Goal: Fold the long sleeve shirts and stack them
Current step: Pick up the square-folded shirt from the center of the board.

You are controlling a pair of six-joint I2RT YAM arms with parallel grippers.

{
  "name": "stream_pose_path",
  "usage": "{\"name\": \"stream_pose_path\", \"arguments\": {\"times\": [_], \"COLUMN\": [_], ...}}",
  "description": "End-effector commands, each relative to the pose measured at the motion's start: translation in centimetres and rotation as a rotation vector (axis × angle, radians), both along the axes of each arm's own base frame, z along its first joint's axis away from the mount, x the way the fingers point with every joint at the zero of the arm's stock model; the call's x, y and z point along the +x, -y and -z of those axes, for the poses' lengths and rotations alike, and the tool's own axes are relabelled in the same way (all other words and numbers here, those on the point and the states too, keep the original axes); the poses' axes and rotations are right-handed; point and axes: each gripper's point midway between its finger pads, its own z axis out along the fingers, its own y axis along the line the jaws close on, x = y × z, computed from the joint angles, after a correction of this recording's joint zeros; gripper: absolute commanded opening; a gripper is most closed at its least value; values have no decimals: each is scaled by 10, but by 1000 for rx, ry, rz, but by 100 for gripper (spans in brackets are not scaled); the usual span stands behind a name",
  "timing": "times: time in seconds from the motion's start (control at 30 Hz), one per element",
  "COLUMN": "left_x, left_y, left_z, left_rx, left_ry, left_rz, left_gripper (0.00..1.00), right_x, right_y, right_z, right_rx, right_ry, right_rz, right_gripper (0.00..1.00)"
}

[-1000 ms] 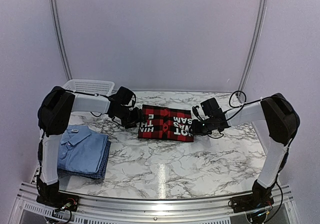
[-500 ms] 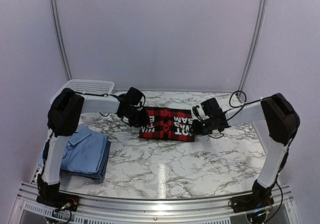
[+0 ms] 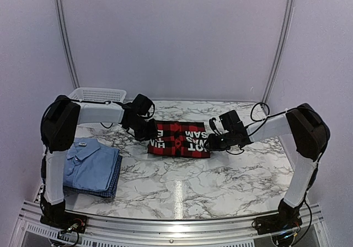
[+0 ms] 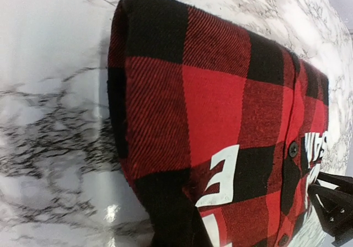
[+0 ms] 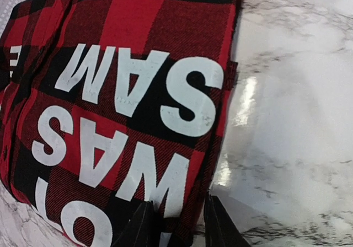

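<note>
The left gripper clamps the plaid shirt (image 3: pixel 179 138) by its left edge; the right gripper meets its right edge, still part open. Lift both ends level, fold intact

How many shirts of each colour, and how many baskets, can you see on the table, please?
red-and-black plaid shirt: 1
light blue collared shirt: 1
blue checked shirt, lying under the light blue one: 1
white mesh basket: 1
Total: 4
</note>
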Motion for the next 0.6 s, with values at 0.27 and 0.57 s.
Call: {"name": "stream_pose_path", "arguments": {"times": [0.27, 0.57], "left_x": [0, 12], "left_y": [-98, -121], "left_z": [-111, -150], "left_rx": [69, 53], "left_ry": [143, 204], "left_rz": [-11, 10], "left_gripper": [0, 0], "right_x": [-39, -23], "right_y": [-192, -210], "right_z": [-8, -14], "right_rx": [296, 328], "right_ry": [-23, -21], "right_rz": [-250, -235], "right_gripper": [28, 35]}}
